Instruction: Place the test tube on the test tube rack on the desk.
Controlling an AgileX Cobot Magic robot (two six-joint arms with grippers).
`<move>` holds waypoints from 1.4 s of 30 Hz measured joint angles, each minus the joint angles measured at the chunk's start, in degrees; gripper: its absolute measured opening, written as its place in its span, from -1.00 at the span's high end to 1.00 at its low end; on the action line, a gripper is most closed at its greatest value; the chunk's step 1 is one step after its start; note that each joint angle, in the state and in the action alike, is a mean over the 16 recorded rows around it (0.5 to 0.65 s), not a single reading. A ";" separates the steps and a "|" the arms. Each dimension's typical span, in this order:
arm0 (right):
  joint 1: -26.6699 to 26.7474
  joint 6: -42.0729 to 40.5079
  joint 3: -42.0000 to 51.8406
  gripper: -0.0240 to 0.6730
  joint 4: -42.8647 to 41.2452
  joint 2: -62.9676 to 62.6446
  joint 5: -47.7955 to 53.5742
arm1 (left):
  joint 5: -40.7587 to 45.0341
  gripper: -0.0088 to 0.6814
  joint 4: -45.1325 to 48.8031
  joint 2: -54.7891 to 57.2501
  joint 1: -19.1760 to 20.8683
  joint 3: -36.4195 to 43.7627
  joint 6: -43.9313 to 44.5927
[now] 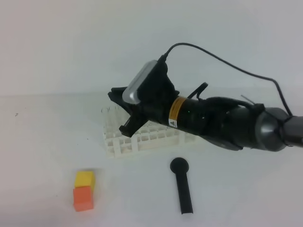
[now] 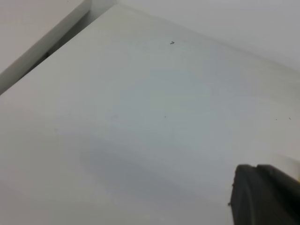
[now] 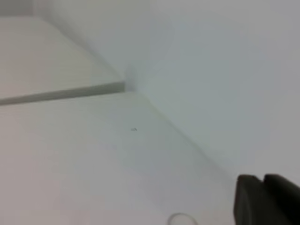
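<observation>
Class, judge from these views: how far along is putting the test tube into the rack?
Done: the right gripper hangs above the left end of the test tube rack on the desk. In hand: a faint round rim in the right wrist view may be the test tube; whether it is gripped is unclear. Left: no tube visibly stands in the rack, so seating and releasing it probably remain.
</observation>
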 joint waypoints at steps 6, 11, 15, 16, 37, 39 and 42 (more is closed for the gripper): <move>-0.15 0.43 1.03 0.84 -6.91 -7.90 9.88 | -0.05 0.98 0.00 -0.07 -0.01 0.00 -0.01; -1.76 0.74 5.43 0.92 -11.37 -16.24 15.86 | -0.16 0.98 0.02 -0.07 -0.01 0.11 -0.02; -4.88 0.98 11.78 0.93 -13.86 -23.43 17.99 | -0.16 0.98 0.00 -0.07 -0.01 0.00 -0.02; -5.87 1.04 13.66 0.93 -14.24 -25.26 18.23 | -0.16 0.98 0.00 -0.07 -0.01 0.00 -0.02; -17.72 -1.46 38.13 0.94 -14.23 -60.02 32.05 | -0.27 0.98 0.06 -0.07 -0.01 0.34 -0.03; -17.67 -1.65 38.40 0.94 -14.36 -61.41 34.96 | -0.27 0.98 0.03 0.00 0.00 0.22 -0.03; -17.30 -1.93 38.57 0.94 -14.55 -62.65 38.80 | -0.21 0.98 0.01 0.07 0.03 0.10 -0.02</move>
